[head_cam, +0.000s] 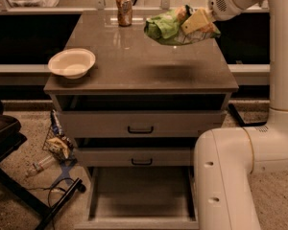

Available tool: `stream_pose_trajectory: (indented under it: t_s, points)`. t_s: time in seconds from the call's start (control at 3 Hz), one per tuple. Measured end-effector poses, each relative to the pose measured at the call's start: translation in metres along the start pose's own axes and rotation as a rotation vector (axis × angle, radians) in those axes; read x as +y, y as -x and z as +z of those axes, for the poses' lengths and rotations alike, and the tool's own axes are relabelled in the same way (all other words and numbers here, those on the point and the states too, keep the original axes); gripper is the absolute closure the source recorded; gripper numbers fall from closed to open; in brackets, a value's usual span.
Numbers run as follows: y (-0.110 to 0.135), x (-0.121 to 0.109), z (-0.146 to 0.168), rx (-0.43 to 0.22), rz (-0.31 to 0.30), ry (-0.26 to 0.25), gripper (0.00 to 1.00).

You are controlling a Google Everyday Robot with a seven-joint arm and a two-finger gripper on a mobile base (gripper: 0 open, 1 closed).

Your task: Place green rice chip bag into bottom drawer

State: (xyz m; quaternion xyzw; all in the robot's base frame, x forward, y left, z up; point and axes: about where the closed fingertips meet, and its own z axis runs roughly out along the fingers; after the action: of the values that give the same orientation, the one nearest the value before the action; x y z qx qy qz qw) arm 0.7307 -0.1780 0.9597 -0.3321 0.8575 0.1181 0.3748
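Observation:
My gripper [194, 23] is shut on the green rice chip bag [165, 28] and holds it in the air above the back right of the countertop [134, 66]. The bag hangs to the left of the fingers and casts a shadow on the top. The bottom drawer [139, 195] is pulled open at floor level, a wide shallow grey tray with nothing in it. My white arm [240, 147] rises at the right of the cabinet.
A brownish drink can [124, 9] stands at the back of the top. A white bowl [71, 63] sits at the left edge. Two upper drawers [140, 124] with black handles are nearly closed. A wire basket [57, 143] and cables lie on the floor at the left.

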Motion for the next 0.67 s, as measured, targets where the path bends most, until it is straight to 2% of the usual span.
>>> stream_pose_trajectory:
  t_s: [0.33,0.67]
  points:
    - [0.0062,-0.0028,0.0035,-0.024,0.002,-0.008,1.0]
    - [0.0019,-0.0035,0.0072,-0.031,0.023,0.017,1.0]
